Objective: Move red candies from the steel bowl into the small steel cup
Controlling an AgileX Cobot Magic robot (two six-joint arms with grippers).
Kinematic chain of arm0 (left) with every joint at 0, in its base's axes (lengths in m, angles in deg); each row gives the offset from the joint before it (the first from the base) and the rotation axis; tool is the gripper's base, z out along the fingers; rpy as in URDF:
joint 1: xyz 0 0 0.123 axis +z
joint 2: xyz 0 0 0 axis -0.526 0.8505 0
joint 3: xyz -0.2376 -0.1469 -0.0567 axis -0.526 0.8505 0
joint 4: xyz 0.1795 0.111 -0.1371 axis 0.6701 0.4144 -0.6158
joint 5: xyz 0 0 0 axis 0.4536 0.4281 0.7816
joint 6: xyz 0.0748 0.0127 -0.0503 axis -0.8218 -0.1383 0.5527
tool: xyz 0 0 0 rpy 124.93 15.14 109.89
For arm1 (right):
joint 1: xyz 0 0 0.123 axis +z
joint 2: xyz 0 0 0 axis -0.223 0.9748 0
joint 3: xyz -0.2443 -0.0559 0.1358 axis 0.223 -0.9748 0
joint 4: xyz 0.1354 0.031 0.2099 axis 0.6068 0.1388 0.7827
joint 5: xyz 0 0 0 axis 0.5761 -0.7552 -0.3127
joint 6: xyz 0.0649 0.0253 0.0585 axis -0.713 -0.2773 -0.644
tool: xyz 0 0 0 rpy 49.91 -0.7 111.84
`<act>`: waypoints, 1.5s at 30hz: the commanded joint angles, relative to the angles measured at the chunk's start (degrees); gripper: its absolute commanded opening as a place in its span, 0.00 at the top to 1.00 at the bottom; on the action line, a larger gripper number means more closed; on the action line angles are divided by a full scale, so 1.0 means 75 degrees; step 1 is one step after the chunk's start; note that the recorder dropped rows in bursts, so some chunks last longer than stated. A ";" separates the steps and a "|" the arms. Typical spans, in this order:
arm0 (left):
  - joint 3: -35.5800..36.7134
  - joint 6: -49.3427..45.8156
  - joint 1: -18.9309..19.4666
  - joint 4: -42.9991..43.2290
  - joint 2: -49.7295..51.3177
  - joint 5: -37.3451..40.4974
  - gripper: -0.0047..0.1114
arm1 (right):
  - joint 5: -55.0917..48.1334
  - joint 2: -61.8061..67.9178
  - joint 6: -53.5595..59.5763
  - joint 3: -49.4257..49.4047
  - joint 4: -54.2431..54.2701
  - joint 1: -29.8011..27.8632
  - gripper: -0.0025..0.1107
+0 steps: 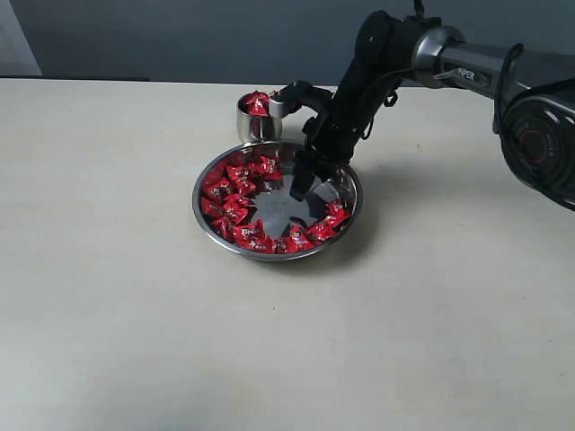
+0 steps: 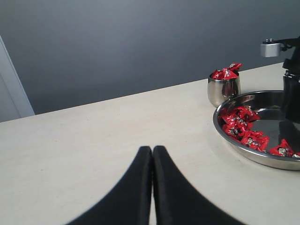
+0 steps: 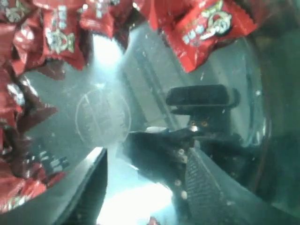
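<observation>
Right claw (image 1: 299,189), half open and holding nothing, hangs over the steel bowl (image 1: 269,256) at its bare middle. It should shift left and straddle one of the red candies (image 1: 235,202). The small steel cup (image 1: 256,124) stands beside the far rim.

wide round steel bowl (image 1: 197,205): mirror-shiny metal, faintly scratched
small rounded steel cup (image 1: 256,128): same polished metal
red crinkled-wrapper candies (image 1: 235,193): glossy, foil-ish
pale tabletop (image 1: 108,296): matt, smooth

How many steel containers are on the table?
2. The steel bowl sits centre-frame in the exterior view; the small steel cup stands just behind it, heaped with red candies. None look hidden.
</observation>
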 commanded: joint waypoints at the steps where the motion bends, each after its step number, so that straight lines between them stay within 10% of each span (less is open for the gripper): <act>1: 0.0035 0.0015 0.0004 -0.0003 -0.0038 -0.0048 0.94 | 0.1153 -0.0025 -0.0020 0.0027 0.0959 -0.0012 0.54; 20: 0.0035 0.0015 0.0004 -0.0003 -0.0038 -0.0031 0.94 | 0.2889 0.0337 0.0715 0.0027 0.1125 0.0674 0.55; 28: 0.0035 0.0015 0.0004 -0.0003 -0.0038 -0.0031 0.94 | 0.2537 0.0337 0.0715 0.0027 0.1097 0.0674 0.98; 45: 0.0035 0.0015 0.0004 -0.0003 -0.0038 -0.0044 0.94 | 0.2151 -0.0680 0.0715 0.0027 0.0846 0.0577 0.97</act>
